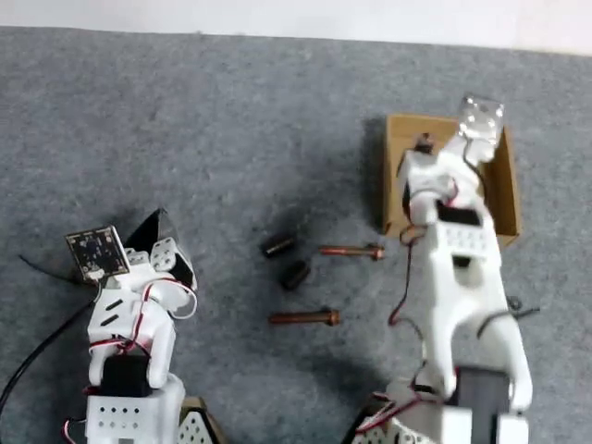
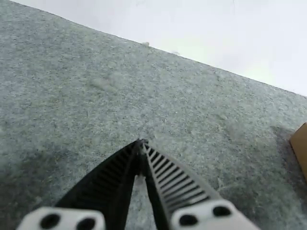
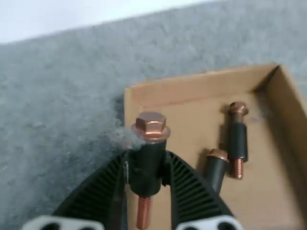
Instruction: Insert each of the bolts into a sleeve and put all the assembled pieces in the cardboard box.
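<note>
Cardboard box (image 3: 192, 88) at far right of grey tabletop (image 1: 231, 120). R fingers (image 3: 187, 187) grip a sleeved bolt (image 3: 151, 128), head up, apparently over the box's edge. Two assembled pcs (image 3: 237, 139) lie inside. L fingers (image 2: 120, 177) closed on nothing, near left. Mid-tabletop: two loose bolts (image 1: 351, 251) and two sleeves (image 1: 277, 247), unassembled.

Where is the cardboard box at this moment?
High view: the cardboard box lies at the right, under the right gripper, beside the upper bolt head.

Copper bolts (image 1: 351, 251), black sleeves (image 1: 294, 274), brown box (image 1: 508, 190), speckled grey mat (image 1: 231, 120), white arms (image 1: 462, 268), black ribbed fingers (image 3: 192, 189).
</note>
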